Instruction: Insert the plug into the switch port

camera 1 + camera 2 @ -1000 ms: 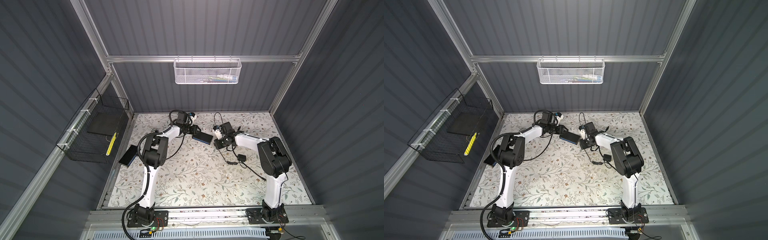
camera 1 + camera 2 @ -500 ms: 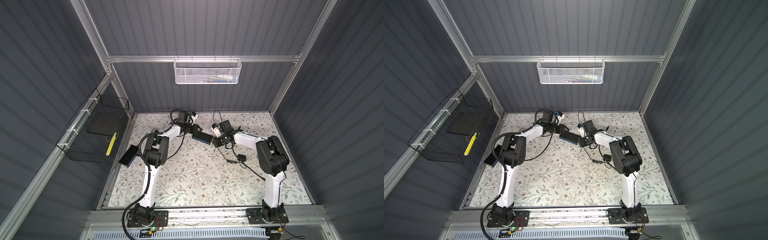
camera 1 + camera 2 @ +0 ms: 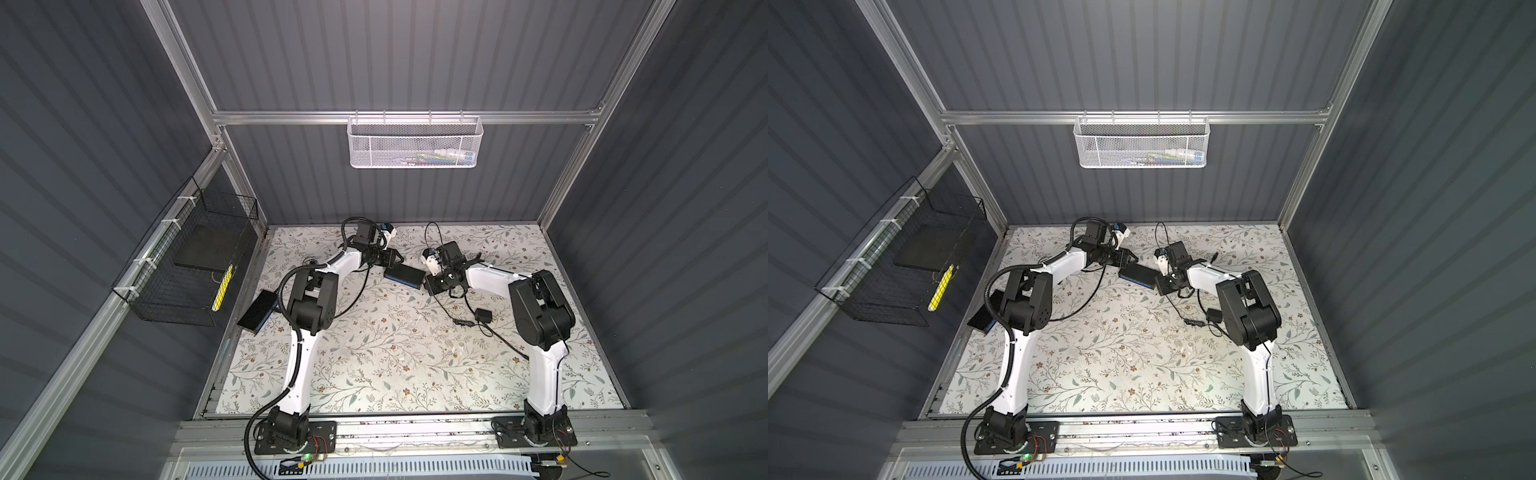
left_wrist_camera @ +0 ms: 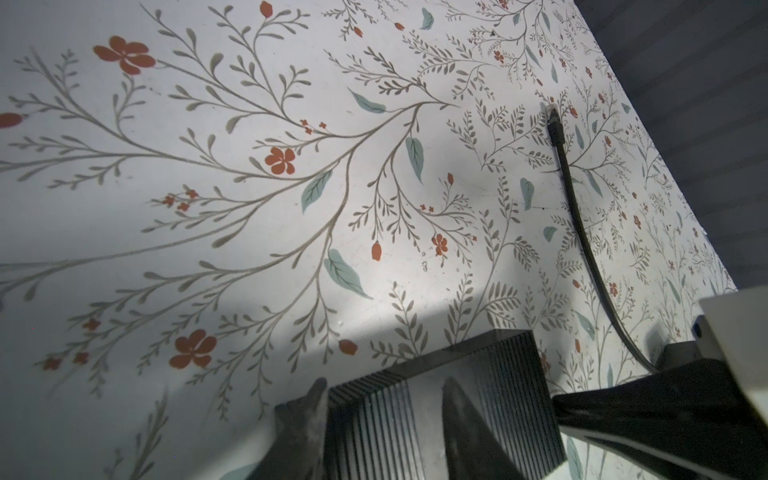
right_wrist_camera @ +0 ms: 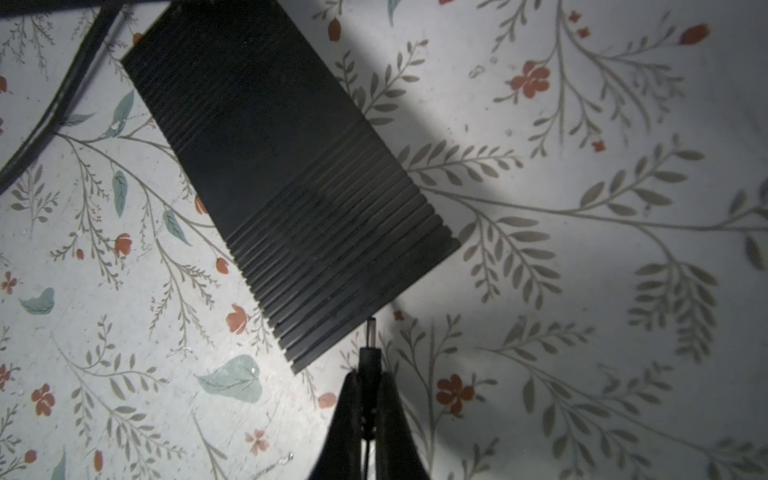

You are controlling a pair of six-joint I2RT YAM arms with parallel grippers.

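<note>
The switch, a flat black ribbed box (image 3: 404, 274) (image 3: 1138, 275) with a blue side, is held just above the floral mat at the back middle. My left gripper (image 3: 395, 262) (image 4: 386, 399) is shut on it, one finger on each side. My right gripper (image 3: 430, 284) (image 5: 370, 395) is shut on the plug (image 5: 370, 361), a thin black barrel. The plug's metal tip (image 5: 371, 326) meets the end edge of the box (image 5: 291, 187). The switch port itself is hidden under that edge.
The plug's black cable runs to an adapter block (image 3: 483, 316) on the mat by the right arm. Another flat black box (image 3: 257, 307) leans at the mat's left edge. A black wire basket (image 3: 187, 274) hangs on the left wall, a white one (image 3: 415, 141) on the back wall. A loose cable end (image 4: 555, 124) lies near the back.
My right gripper has moved a little to the left with the plug, closing on the end of the box. The left arm and the box have stayed put.
</note>
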